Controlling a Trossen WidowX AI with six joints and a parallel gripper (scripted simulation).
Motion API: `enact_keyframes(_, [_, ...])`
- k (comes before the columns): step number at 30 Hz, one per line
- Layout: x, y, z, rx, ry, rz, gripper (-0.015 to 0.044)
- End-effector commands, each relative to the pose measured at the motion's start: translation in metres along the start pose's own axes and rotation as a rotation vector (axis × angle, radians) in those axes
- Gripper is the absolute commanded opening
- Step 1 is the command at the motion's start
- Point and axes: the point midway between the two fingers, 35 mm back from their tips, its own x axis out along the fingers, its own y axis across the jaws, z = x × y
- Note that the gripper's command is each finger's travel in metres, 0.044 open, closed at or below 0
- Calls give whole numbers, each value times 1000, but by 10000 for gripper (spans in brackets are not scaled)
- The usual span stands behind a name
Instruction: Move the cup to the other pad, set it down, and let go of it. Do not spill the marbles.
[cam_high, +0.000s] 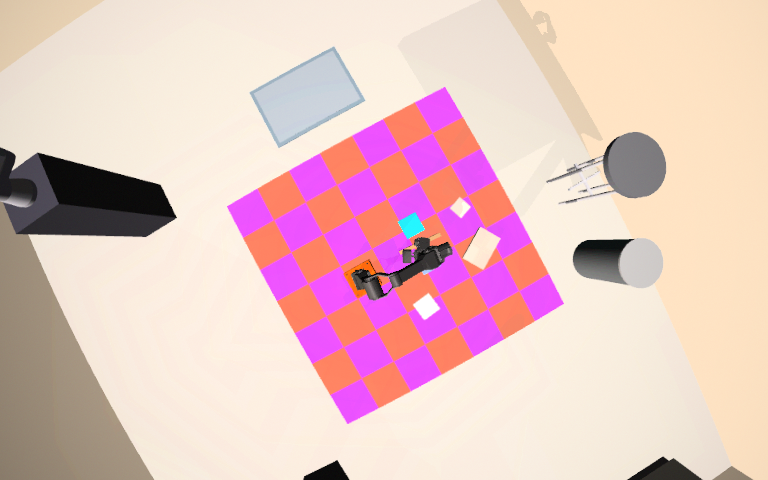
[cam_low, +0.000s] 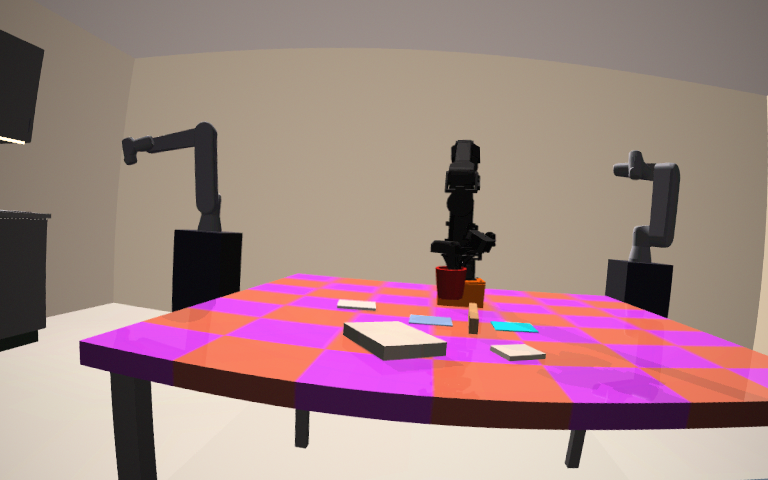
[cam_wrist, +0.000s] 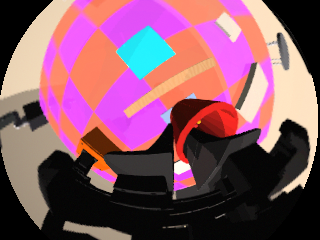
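End effector (cam_low: 453, 261) clamped on red cup (cam_low: 450, 283)

Checkered table (cam_low: 243, 350), pale slab (cam_low: 394, 339), cyan pad (cam_low: 513, 326)

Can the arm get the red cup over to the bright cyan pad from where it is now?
Probably yes. The pincer is shut on the cup, lifted above the table. Only the low wooden bar lies before the cyan pad, and the cup looks high enough to pass over.
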Motion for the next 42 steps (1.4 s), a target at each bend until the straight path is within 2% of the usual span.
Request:
enact_keyframes(1, [-1, 3, 7, 4, 0, -6, 0])
enact_keyframes(42, [-4, 40, 91, 5, -6, -4, 0])
